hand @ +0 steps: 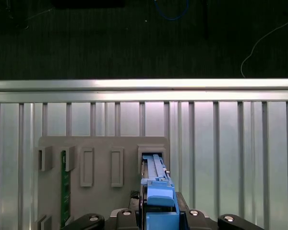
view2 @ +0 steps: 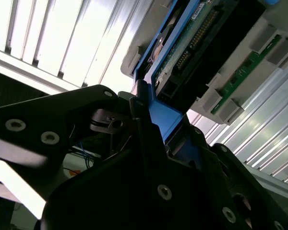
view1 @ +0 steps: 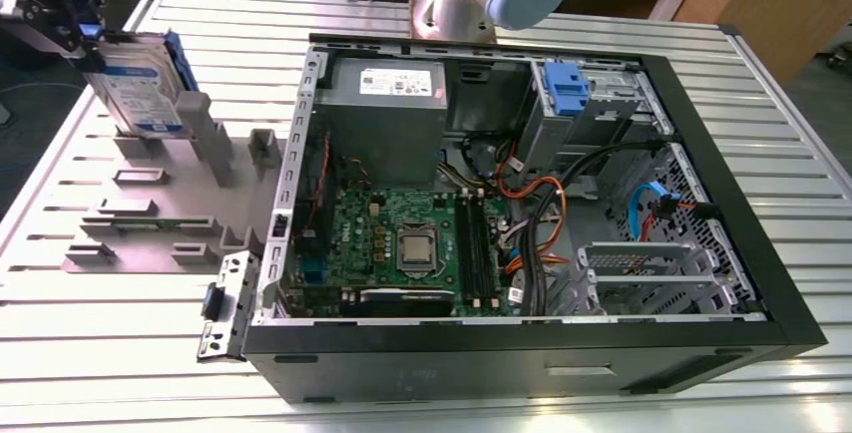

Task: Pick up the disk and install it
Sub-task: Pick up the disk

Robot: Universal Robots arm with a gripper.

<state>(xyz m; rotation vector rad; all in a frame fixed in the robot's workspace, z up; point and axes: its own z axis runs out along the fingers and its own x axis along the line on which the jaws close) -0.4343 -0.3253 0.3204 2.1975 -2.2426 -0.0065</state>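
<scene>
Disk [view1: 138,82] stands upright in the grey rack [view1: 237,209] at the exterior view's left, gripper [view1: 83,36] clamped on its blue bracket edge; with so narrow a grip, a crooked lift could tilt it or snag the slot.

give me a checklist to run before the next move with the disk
1. The gripper is shut on the blue bracket of the disk: ok.
2. The disk stands on edge under the gripper: ok.
3. The disk is clear of the slot in the grey holder: no.
4. The computer case is open on its side: ok.
5. The bay by the blue clip is free of cables: cannot tell.
</scene>
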